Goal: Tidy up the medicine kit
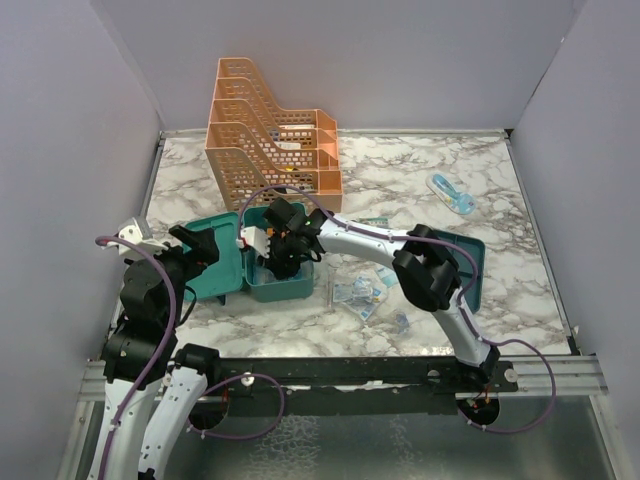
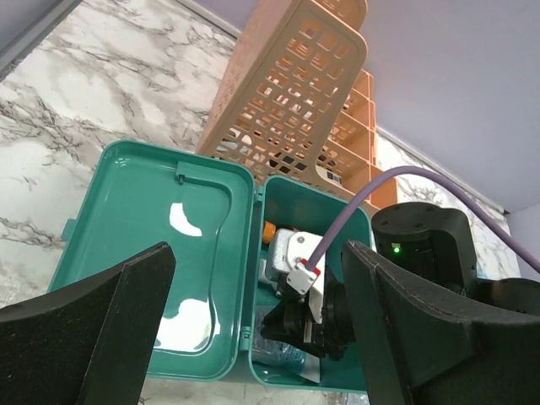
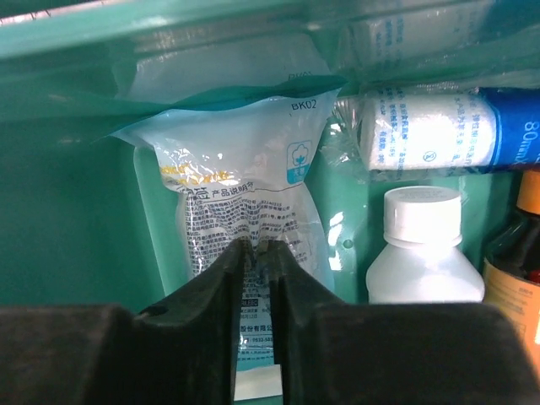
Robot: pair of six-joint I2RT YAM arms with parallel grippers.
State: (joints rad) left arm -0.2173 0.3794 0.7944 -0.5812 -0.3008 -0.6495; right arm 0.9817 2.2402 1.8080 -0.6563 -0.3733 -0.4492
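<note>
The teal medicine kit [image 1: 222, 268] lies open at the table's left, lid [image 2: 160, 253] flat beside the box [image 2: 354, 232]. My right gripper [image 1: 276, 262] reaches down into the box. In the right wrist view its fingertips [image 3: 259, 246] pinch the wrinkled plastic of a clear printed packet [image 3: 245, 160] that stands against the box wall. Beside the packet are a wrapped gauze roll [image 3: 422, 131], a white bottle [image 3: 422, 249] and an amber bottle [image 3: 516, 261]. My left gripper [image 2: 257, 253] hovers wide open above the kit's open lid, holding nothing. The teal divided tray [image 1: 474, 262] sits partly hidden behind my right arm.
An orange perforated file rack [image 1: 270, 130] stands right behind the kit. Several small packets [image 1: 362, 290] lie on the marble in front of the right arm. A blue and white item [image 1: 452, 195] rests at the back right.
</note>
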